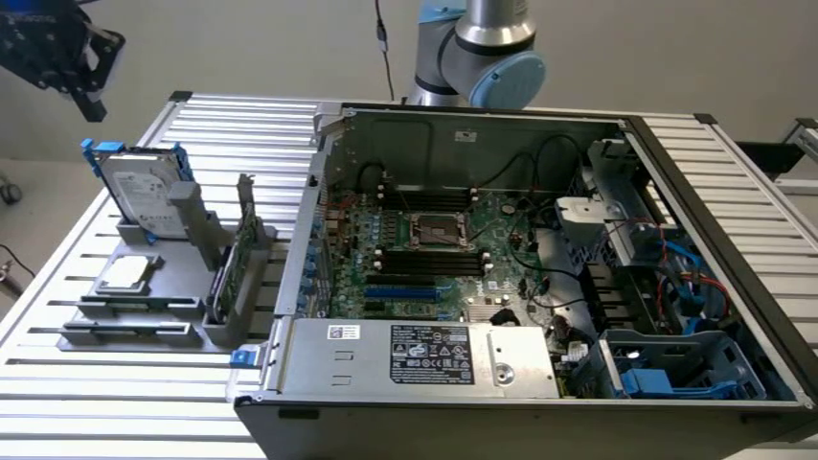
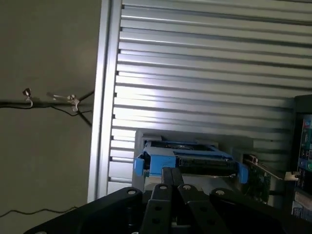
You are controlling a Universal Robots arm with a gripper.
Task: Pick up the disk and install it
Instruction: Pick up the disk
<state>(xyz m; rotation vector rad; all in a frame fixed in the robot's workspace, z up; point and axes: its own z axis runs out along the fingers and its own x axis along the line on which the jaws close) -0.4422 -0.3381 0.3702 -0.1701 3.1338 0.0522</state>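
Closest in, the end effector: fingers drawn together, nothing between them, hanging high over the edge of the slatted worktop. Just past those tips in the wrist view, there's the disk, seen edge-on from above. It stands upright in the grey holder at the exterior view's left, label facing out, untouched and well clear of the end effector. It looks like a rigid metal slab, probably hefty for its size, with smooth faces that could slide in a loose pinch, and it's surely no friend of knocks. The blue rails on its narrow sides look like thin plastic, likely to flex, so the safer hold seems to be across the two flat faces near the exposed upper edge, squarely, so it doesn't bind in its slot. Beside it a small chip lies flat on the same holder. Farther off, the open case sits with its board exposed.
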